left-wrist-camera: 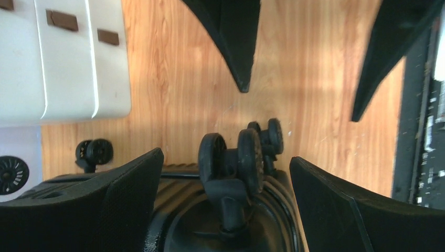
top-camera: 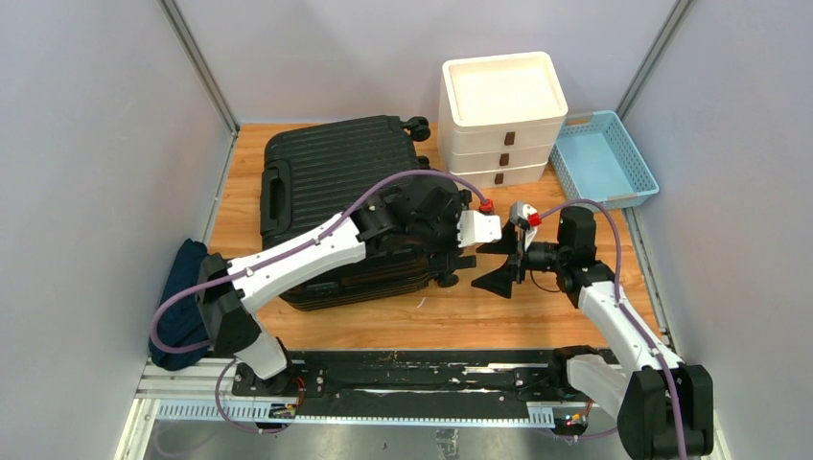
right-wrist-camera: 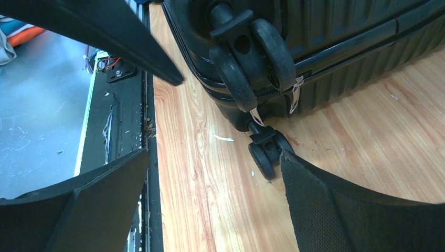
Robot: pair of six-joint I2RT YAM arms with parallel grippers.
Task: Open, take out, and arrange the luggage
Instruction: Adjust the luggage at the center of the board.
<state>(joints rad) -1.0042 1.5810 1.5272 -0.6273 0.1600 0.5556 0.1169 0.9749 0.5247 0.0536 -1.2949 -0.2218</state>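
Wooden table carries large black ribbed hard-shell suitcase, flat, closed, left of centre | left gripper gapes astride a black corner wheel, gripping nothing | right gripper spread wide, empty, facing that corner | only the right wrist view shows white zip tags

A robot test lab. Plain grey panels box in a wooden table, with robot arms bolted to a metal rail at the bottom.

arms: white links, black joints | cables: purple | plugs: red | pincer fingers: black, triangular
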